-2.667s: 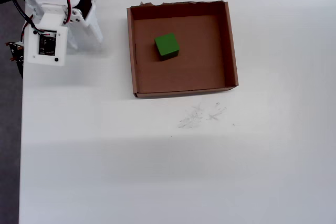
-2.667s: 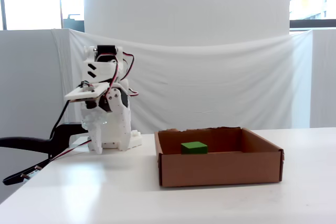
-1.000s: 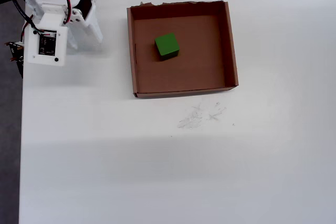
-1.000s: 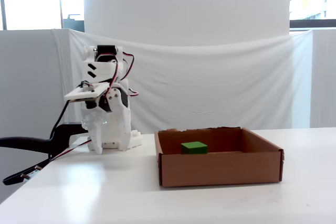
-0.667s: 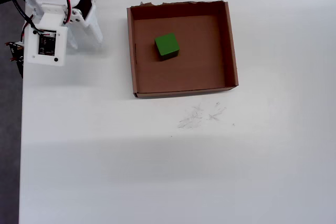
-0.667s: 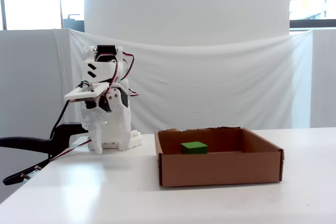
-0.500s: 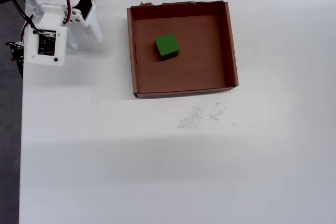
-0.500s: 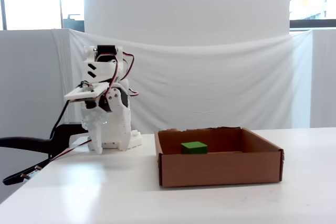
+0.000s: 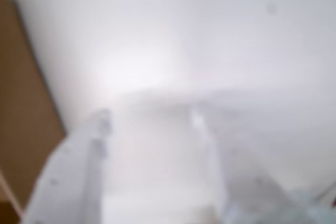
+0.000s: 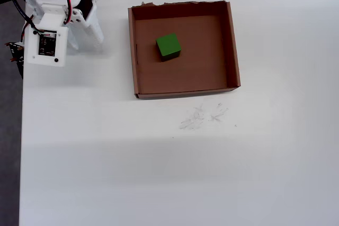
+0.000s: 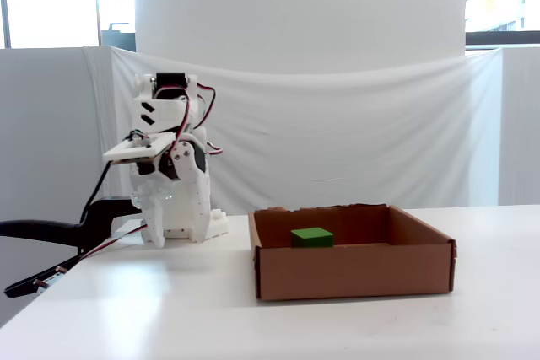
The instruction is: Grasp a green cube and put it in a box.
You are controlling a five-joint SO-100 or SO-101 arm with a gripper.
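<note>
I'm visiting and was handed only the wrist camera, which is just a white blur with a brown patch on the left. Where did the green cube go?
Observer: The green cube sits inside the box, on its floor, left of centre in the overhead view.
Operator: So is the arm holding anything?
Observer: No. In the overhead view the arm is folded back at the table's top left corner, well clear of the box.
Operator: Are the fingers open?
Observer: In your wrist view the gripper shows a gap between its two fingers, with nothing between them.
Operator: Is the box damaged?
Observer: Its far wall has a ragged, torn top edge in the overhead view.
</note>
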